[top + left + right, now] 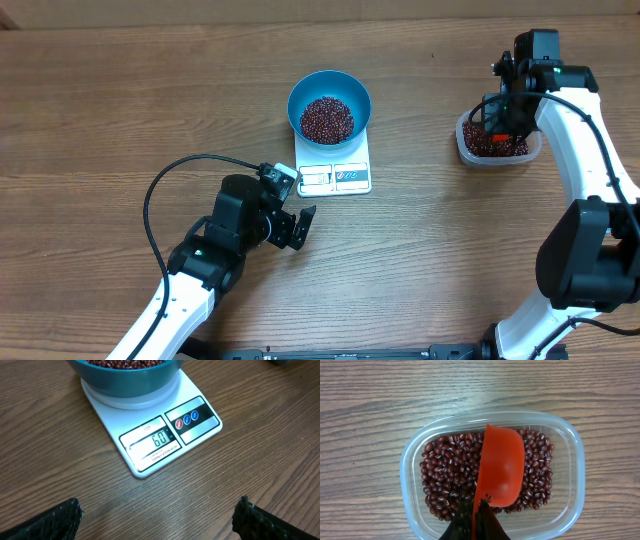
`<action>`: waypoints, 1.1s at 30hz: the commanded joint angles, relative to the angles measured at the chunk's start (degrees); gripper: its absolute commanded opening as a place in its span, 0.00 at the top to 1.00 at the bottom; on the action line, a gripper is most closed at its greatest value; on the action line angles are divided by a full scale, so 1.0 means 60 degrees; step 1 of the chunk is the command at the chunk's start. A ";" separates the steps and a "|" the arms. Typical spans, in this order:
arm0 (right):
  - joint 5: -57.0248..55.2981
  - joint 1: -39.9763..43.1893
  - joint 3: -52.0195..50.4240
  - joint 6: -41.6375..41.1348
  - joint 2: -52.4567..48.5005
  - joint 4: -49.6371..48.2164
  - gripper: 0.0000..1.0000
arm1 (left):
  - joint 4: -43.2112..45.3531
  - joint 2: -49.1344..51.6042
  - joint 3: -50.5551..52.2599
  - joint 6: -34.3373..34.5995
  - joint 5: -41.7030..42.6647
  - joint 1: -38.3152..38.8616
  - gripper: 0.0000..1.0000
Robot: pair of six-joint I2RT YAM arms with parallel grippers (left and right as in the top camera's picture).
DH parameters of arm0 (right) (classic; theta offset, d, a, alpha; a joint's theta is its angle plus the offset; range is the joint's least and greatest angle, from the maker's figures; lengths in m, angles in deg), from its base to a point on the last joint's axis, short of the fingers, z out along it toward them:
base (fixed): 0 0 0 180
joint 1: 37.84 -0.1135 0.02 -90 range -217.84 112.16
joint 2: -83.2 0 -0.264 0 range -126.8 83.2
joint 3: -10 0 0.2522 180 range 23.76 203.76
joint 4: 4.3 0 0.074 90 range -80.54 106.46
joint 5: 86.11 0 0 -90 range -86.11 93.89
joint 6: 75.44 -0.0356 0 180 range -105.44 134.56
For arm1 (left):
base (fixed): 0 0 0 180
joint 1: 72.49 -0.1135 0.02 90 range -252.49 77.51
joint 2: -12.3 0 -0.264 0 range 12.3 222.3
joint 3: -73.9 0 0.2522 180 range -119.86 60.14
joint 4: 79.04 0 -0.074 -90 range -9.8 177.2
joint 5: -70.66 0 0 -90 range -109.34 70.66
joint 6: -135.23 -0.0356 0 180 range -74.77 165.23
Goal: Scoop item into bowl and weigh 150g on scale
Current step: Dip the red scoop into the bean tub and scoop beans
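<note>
The blue bowl [329, 104] [127, 380] stands on the white scale [335, 165] [150, 435] and holds a heap of red-brown beans [327, 119] [125, 363]. More beans [445, 477] [492, 145] lie in a clear tub [412, 467] [468, 152] at the right. My right gripper [476, 517] [497, 118] is shut on the handle of an orange-red scoop [501, 467], held empty and tilted on its side over the tub's beans. My left gripper [157, 520] [295, 228] hangs open over bare table in front of the scale, nothing between its fingers [55, 522].
The scale's display [160, 439] faces the left wrist camera. A black cable [165, 185] loops over the table left of the left arm. The right arm [585, 150] runs down the right side of the table.
</note>
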 commanded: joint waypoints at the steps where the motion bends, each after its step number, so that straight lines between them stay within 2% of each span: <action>1: 0.0091 0.0033 0.0160 -0.0142 -0.0029 0.0146 0.96 | 0.0007 -0.0018 -0.0040 0.0084 0.0117 0.0036 0.01; 10: 0.0255 0.0033 0.0572 0.0157 0.0102 0.1395 0.96 | 0.0011 -0.0018 -0.0040 0.0080 0.0113 0.0036 0.00; 16: -0.0346 0.0084 0.0576 -0.0189 0.0204 0.1344 0.96 | 0.0007 -0.0018 -0.0040 0.0084 0.0117 0.0036 0.01; 24: -0.0940 0.0324 0.0492 0.0149 0.0120 0.1100 0.96 | 0.0007 -0.0018 -0.0040 0.0080 0.0113 0.0036 0.00; 33: -0.1279 0.0532 0.0481 0.0288 -0.0659 0.0874 0.96 | 0.0007 -0.0018 -0.0040 0.0084 0.0117 0.0036 0.00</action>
